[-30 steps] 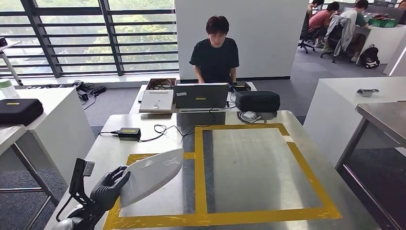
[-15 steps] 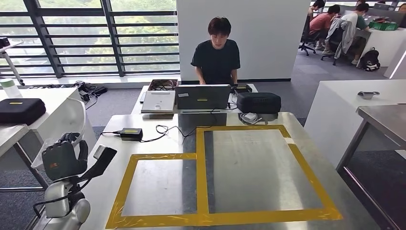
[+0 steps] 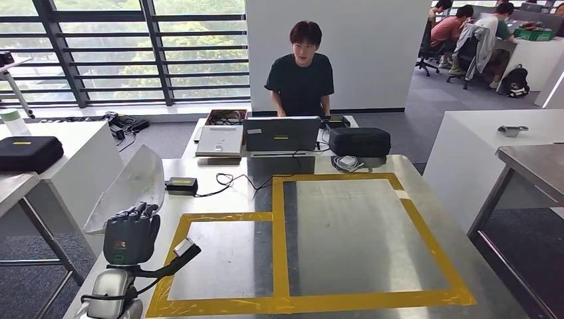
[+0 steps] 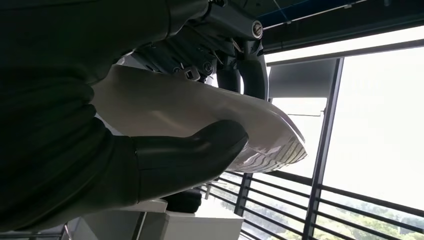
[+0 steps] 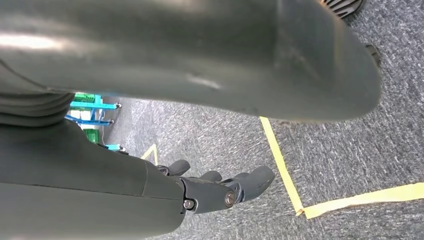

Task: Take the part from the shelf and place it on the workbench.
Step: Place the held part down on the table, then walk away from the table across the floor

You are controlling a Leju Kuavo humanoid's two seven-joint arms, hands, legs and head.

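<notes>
Your left hand (image 3: pixel 131 237) is gripping the part (image 3: pixel 128 188) beside the workbench (image 3: pixel 359 229); you're needing to lower it flat there.

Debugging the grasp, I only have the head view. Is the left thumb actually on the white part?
Observer: Yes. In the left wrist view the thumb presses across one face of the white part, with the darker fingers on the other face.
Operator: How does the part's surface look from there?
Observer: Glossy. Near its tip it mirrors the window bars as stripes.
Operator: Right hand? Not in my view.
Observer: The right hand hangs over grey carpet marked with yellow tape, fingers loosely curved and holding nothing.
</notes>
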